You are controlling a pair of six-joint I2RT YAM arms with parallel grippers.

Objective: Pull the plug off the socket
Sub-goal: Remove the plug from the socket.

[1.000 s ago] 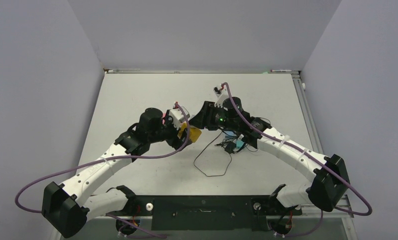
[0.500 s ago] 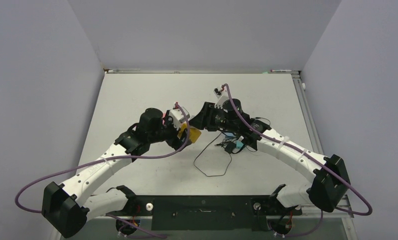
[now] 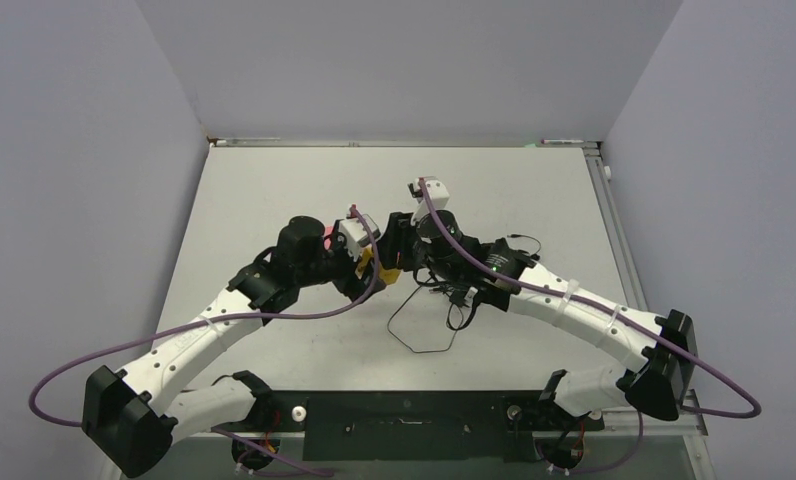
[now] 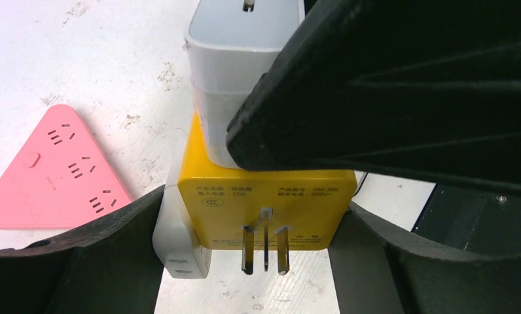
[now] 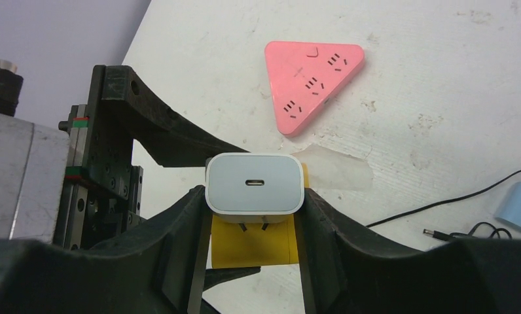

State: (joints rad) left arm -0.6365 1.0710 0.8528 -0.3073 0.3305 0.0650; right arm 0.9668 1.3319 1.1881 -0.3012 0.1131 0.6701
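**Plug gripped, socket braced: the pulling step is in hand.**

Both arms reach from the near edge and bend inward to meet over the middle of the table (image 3: pixel 274 190). The left gripper (image 4: pixel 254 252) pinches the yellow socket (image 4: pixel 264 190) by its sides. The right gripper (image 5: pixel 254 206) is pressed on the white plug (image 5: pixel 254 183), and no pins show between plug and socket. I judge the next move needs a straight pull along the pins, without twisting. Farther off lies a pink power strip (image 5: pixel 313 75).
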